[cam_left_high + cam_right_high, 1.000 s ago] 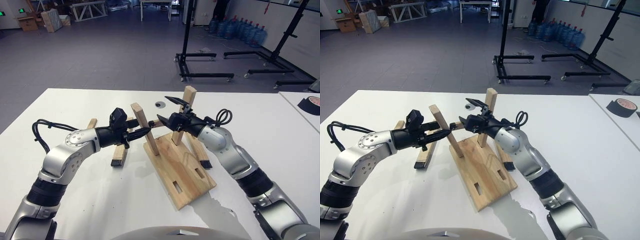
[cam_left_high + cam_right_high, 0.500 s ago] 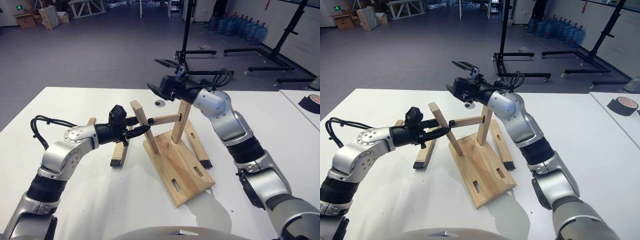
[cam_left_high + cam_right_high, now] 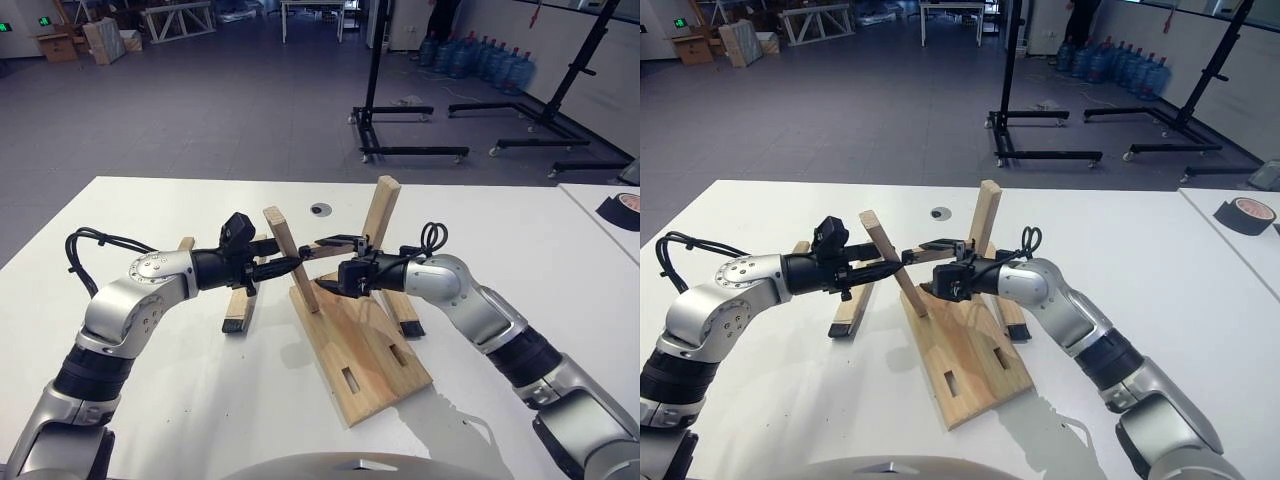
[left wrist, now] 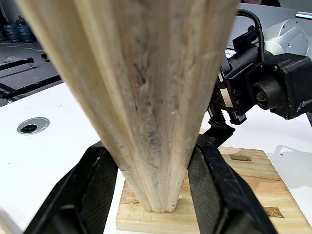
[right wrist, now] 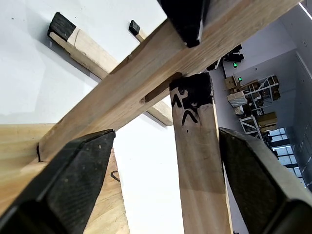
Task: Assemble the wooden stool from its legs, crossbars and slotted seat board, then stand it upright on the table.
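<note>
The slotted seat board (image 3: 365, 365) lies flat on the white table (image 3: 130, 215). A tilted leg (image 3: 283, 238) rises from its far-left slot, and my left gripper (image 3: 290, 263) is shut on it; both fingers (image 4: 100, 183) press the leg (image 4: 146, 97). A second leg (image 3: 380, 205) stands at the board's far side. Between the legs runs a crossbar (image 5: 200, 161), its dark-marked end at the tilted leg's slot (image 5: 161, 90). My right gripper (image 3: 322, 262) is open around this crossbar, one finger above and one below.
One loose wooden piece (image 3: 238, 305) lies left of the board and another (image 3: 400, 305) along its right side. A cable hole (image 3: 320, 209) sits at the table's back, a tape roll (image 3: 622, 210) at the right edge. Black racks (image 3: 410, 110) stand on the floor beyond.
My right arm, raised above the far leg half a second ago, has come down, and its open gripper now straddles the crossbar. The left gripper has kept its hold on the tilted leg.
</note>
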